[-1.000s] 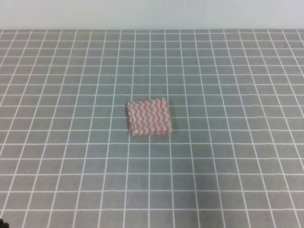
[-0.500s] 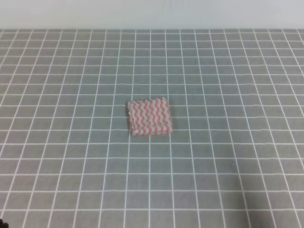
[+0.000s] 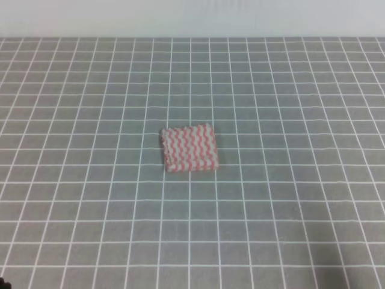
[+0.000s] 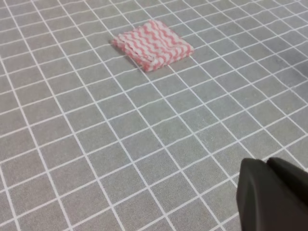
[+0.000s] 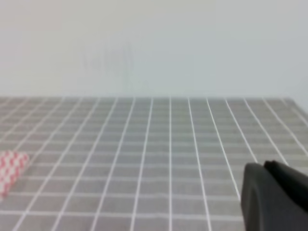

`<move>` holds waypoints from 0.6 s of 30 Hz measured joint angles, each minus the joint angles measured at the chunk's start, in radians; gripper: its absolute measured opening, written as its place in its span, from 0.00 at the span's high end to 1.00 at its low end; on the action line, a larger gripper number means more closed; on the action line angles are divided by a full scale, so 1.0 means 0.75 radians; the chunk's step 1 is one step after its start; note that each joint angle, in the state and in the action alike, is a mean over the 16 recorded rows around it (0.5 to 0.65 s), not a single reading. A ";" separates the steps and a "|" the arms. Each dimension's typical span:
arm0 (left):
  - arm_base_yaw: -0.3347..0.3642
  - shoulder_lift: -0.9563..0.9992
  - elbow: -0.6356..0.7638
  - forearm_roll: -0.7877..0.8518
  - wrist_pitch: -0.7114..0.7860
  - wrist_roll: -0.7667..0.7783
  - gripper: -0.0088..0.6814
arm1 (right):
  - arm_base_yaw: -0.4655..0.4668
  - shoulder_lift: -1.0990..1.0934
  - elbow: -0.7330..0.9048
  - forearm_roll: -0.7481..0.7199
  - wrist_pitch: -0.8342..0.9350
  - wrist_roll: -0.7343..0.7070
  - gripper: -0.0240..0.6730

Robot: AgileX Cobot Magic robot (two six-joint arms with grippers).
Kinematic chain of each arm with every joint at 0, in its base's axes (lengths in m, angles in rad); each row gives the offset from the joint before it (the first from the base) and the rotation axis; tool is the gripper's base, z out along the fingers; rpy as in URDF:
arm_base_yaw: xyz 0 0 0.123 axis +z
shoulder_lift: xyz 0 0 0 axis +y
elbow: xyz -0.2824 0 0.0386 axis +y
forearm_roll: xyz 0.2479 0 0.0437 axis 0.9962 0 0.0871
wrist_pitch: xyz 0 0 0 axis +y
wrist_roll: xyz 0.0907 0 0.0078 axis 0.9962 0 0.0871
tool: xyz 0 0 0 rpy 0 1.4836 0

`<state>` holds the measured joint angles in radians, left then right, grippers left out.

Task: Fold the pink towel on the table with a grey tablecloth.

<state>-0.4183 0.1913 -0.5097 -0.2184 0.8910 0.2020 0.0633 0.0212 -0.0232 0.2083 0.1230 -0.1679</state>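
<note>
The pink towel (image 3: 189,148) lies as a small folded rectangle with pink-and-white wavy stripes, flat near the middle of the table with a grey tablecloth (image 3: 289,108). Neither gripper touches it. In the left wrist view the pink towel (image 4: 153,44) is far ahead and to the left of my left gripper (image 4: 265,162), whose dark fingers sit pressed together with nothing between them. My right gripper (image 5: 263,166) also looks shut and empty. From there only the pink towel's (image 5: 10,169) edge shows, at the far left. Both grippers are outside the exterior high view.
A pale wall (image 3: 192,18) rises behind the table's far edge. The white-lined grey grid surrounds the towel on every side. A small dark bit (image 3: 2,282) shows at the bottom left corner of the exterior high view.
A faint shadow on the cloth near the front has slid toward the bottom right and faded. The towel has not moved.
</note>
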 joint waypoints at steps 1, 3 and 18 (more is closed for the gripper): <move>0.000 0.001 0.000 0.000 0.000 0.000 0.99 | 0.000 -0.008 0.004 -0.039 0.023 0.055 0.99; 0.000 0.002 0.000 0.000 0.000 0.000 0.99 | 0.000 -0.023 0.012 -0.116 0.073 0.164 0.99; 0.000 0.007 0.001 -0.002 -0.003 0.000 0.99 | 0.000 -0.054 0.037 -0.177 0.227 0.305 0.99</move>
<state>-0.4184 0.1962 -0.5090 -0.2195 0.8891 0.2020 0.0636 -0.0192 0.0047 0.0758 0.2930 0.0609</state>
